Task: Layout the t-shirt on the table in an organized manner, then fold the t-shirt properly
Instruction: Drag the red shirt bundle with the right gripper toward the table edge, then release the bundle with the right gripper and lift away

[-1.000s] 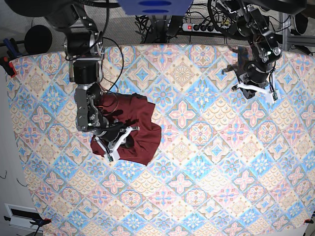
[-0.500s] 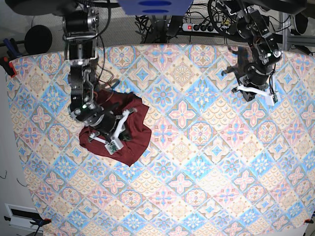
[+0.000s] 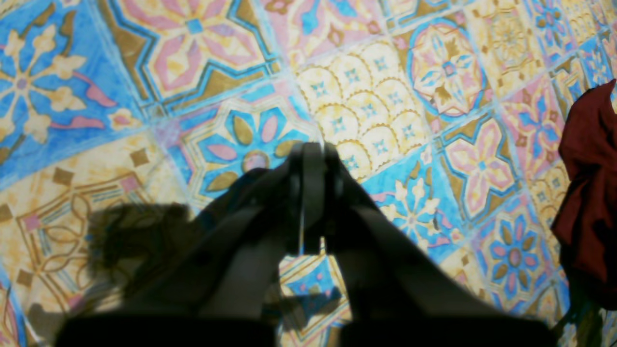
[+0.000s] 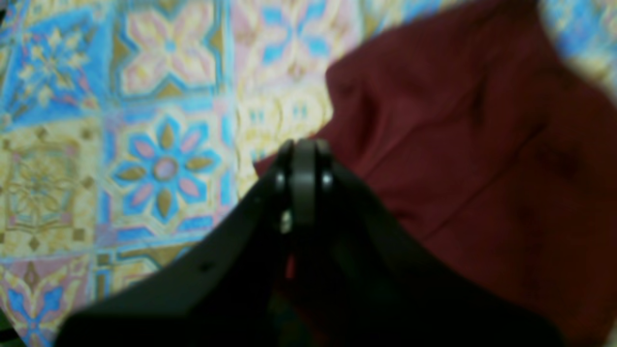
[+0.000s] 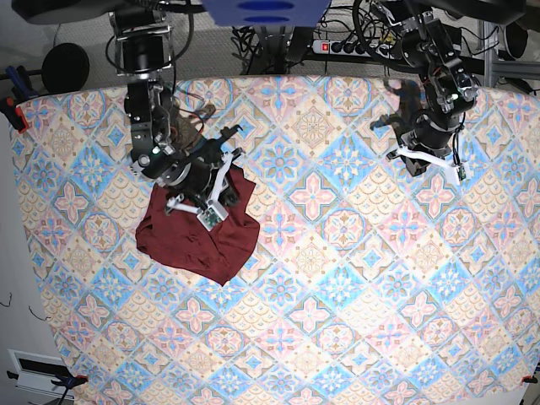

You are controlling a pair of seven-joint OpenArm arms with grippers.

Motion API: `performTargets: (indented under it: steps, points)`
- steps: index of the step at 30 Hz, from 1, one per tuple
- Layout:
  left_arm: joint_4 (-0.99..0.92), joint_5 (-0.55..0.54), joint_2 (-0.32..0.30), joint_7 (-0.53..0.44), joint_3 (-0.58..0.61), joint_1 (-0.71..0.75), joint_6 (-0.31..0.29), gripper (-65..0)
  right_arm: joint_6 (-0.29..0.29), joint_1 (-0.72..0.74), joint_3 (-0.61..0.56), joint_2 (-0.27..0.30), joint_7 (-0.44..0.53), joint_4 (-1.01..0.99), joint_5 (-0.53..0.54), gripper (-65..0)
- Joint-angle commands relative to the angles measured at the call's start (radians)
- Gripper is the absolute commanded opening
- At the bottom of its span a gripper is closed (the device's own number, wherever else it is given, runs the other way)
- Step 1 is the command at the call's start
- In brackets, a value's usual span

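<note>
1. We judge the task barely begun: the maroon t-shirt [image 5: 198, 236] lies bunched on the counter [image 5: 354, 278], toward its right-arm side, neither spread nor folded.
2. Our right gripper [image 4: 302, 159] sits over the cloth with jaws closed; whether fabric is pinched, we cannot tell.
3. Our left gripper [image 3: 308, 159] hangs well apart, jaws closed on nothing.
4. We see no containers.

Right gripper [image 4: 303, 159] sits dark and soft-focused in its wrist view, and the shirt [image 4: 482, 168] beyond it is blurred too, running off the right and top edges. From the base view, that gripper [image 5: 207, 190] covers the shirt's [image 5: 190, 245] upper edge, so the fabric beneath stays hidden. Over at the left gripper [image 3: 308, 197], only a strip of shirt [image 3: 590, 193] shows, cut by the right edge.
</note>
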Motion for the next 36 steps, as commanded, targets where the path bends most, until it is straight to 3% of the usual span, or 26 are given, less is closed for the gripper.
performTargets:
  steps: [1, 6, 11, 15, 23, 32, 36]
  points:
    - [0.015, -0.007, -0.006, -0.017, -0.002, -0.008, -0.002, -65.0, -0.001, 0.017, 0.003, 0.003, 0.019, -0.020, 0.015, -64.7]
    - [0.015, -0.007, -0.004, -0.017, -0.002, -0.024, -0.002, -65.0, -0.001, 0.018, 0.011, 0.003, 0.022, -0.179, 0.013, -64.8]
    - [0.015, -0.007, -0.004, -0.017, -0.002, -0.024, -0.002, -65.0, -0.003, 0.018, 0.017, 0.010, 0.019, -0.217, 0.013, -64.8]
    - [0.015, -0.007, -0.004, -0.017, -0.002, -0.025, -0.002, -65.0, -0.003, 0.001, 0.112, 0.027, 0.013, -0.219, 0.013, -64.8]
    - [0.015, -0.007, -0.003, -0.017, 0.029, -0.027, -0.002, -65.0, -0.001, -0.012, 0.183, 0.101, 0.013, -0.211, 0.018, -64.8]
    - [0.015, -0.007, -0.003, -0.017, 0.041, -0.027, -0.002, -65.0, 0.000, -0.016, 0.195, 0.104, 0.011, -0.102, 0.018, -64.8]
    - [0.015, -0.008, -0.003, -0.017, 0.041, -0.022, -0.002, -65.0, 0.000, -0.057, 0.193, 0.102, -0.035, -0.016, 0.018, -64.8]
